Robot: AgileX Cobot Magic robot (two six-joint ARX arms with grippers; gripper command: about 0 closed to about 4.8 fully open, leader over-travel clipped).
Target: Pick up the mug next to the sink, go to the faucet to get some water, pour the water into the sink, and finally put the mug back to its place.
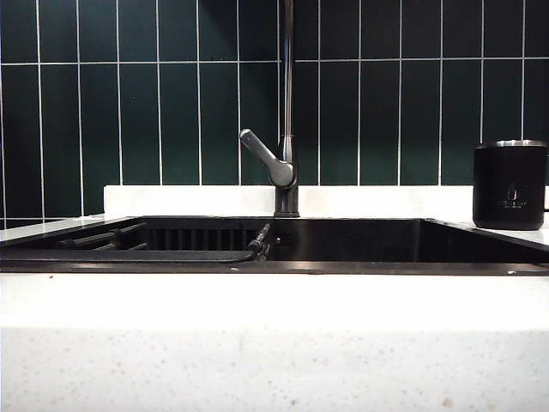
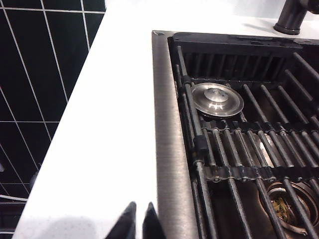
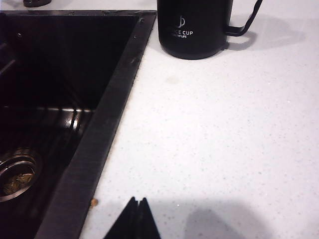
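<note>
The mug [image 3: 194, 27] stands upright on the white counter [image 3: 224, 139] just beside the sink [image 3: 107, 124], handle away from the basin, while the right gripper [image 3: 137, 219], fingers pressed together, and the nearly closed, empty left gripper [image 2: 139, 224] hover over the counter.
</note>
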